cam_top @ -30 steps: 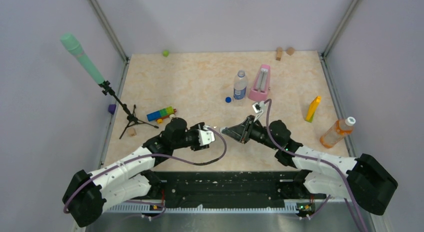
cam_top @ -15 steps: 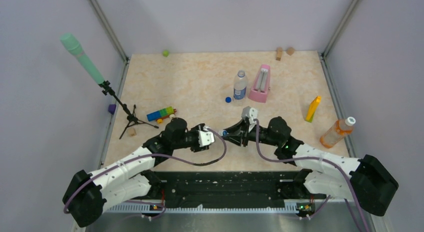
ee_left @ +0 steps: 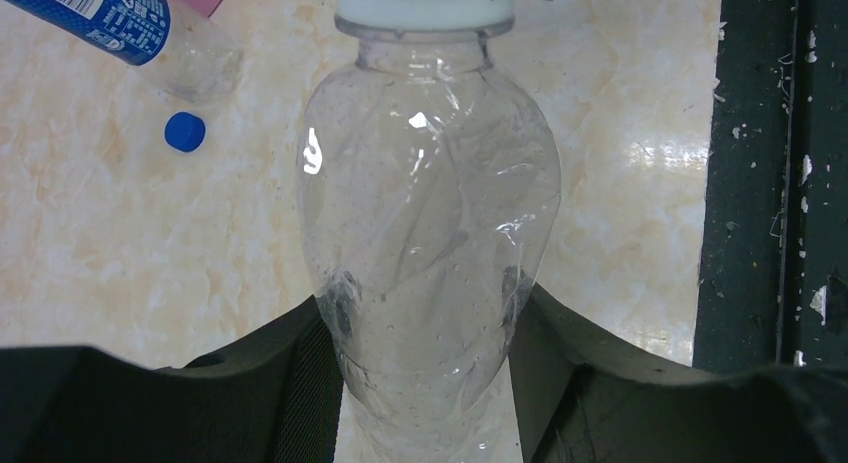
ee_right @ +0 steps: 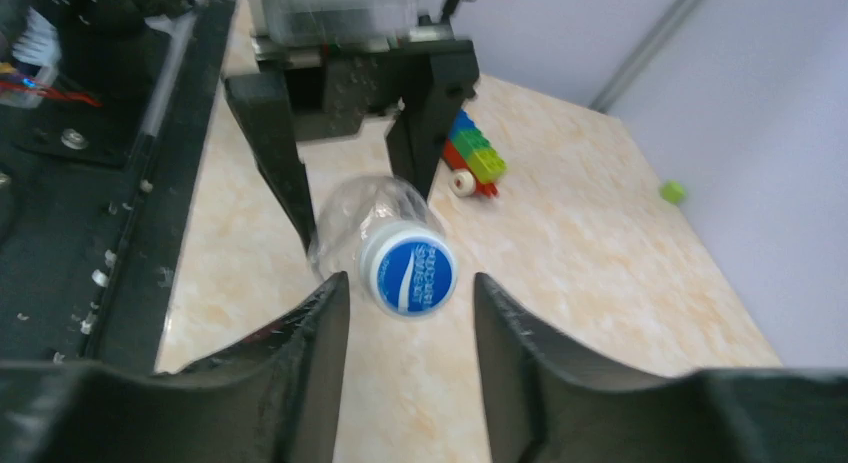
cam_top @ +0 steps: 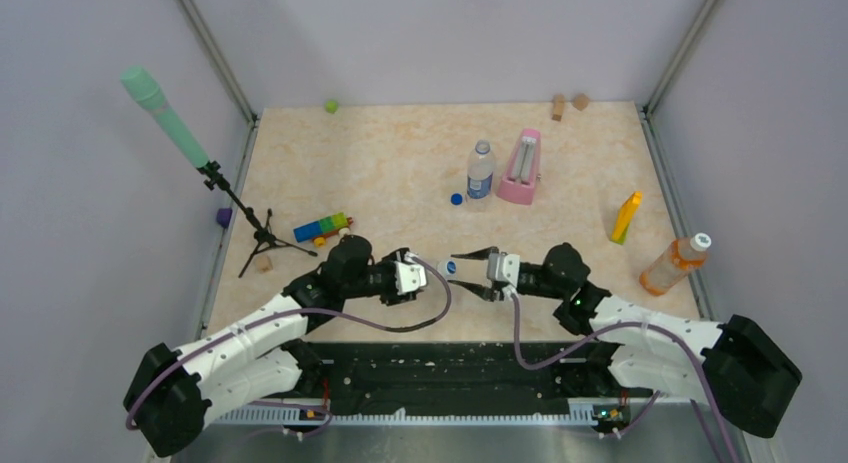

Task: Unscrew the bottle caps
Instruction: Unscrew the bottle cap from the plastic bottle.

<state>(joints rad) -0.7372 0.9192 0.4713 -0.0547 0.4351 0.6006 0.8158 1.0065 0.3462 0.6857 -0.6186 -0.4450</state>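
My left gripper (cam_top: pixel 408 279) is shut on the plain clear bottle (ee_left: pixel 425 233) and holds it lying level, neck pointing right. Its pale cap (ee_right: pixel 410 273), white with a blue printed top, is on the neck and also shows in the top view (cam_top: pixel 446 268). My right gripper (ee_right: pixel 410 295) is open and faces the cap, one finger on each side, not touching it; in the top view it is just right of the cap (cam_top: pixel 472 274). The blue-label bottle (cam_top: pixel 481 171) stands farther back, a dark blue cap (cam_top: pixel 456 198) loose beside it. The orange bottle (cam_top: pixel 672 265) stands at the right with its white cap (cam_top: pixel 701 242) on.
A pink metronome (cam_top: pixel 520 168) stands beside the blue-label bottle. A yellow object (cam_top: pixel 626 218) is at the right. Coloured toy blocks (cam_top: pixel 322 226) and a microphone stand (cam_top: pixel 262 235) are at the left. A green cube (cam_top: pixel 331 106) and wooden blocks (cam_top: pixel 570 104) lie by the far wall.
My right gripper has turned and opened, and its jaws now straddle the cap of the held bottle. The left arm and bottle have not moved.
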